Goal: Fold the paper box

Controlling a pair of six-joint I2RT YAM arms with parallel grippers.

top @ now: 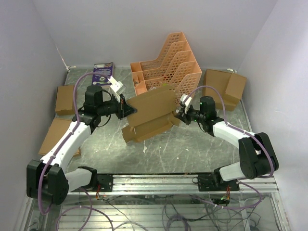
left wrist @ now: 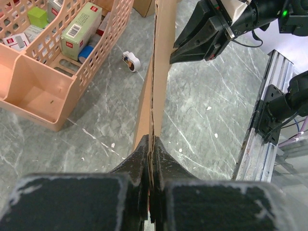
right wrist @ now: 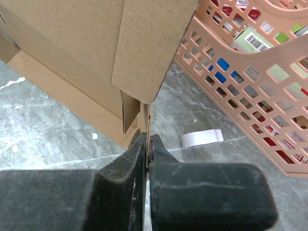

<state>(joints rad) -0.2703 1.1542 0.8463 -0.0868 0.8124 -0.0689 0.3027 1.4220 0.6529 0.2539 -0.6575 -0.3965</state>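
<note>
In front of the orange file rack [top: 168,65], the paper box [top: 151,113] is held as a partly folded sheet. Its broad panel is raised nearly on edge and tilted, and a narrower flap hangs below it. Whether the lower edge touches the table [top: 192,154] cannot be told.

The sheet is gripped at both ends. The left gripper [top: 127,107] is pinched on the end lying to the front left of the rack, its jaws pressed together on the thin cardboard edge. The right gripper [top: 177,114] is pinched on the opposite end, just beside the rack's front right corner, with its jaws likewise closed on the cardboard.

A white tape roll [right wrist: 202,138] lies on the table just in front of the rack. Small cartons [left wrist: 82,24] are stored in the rack's compartments.
</note>
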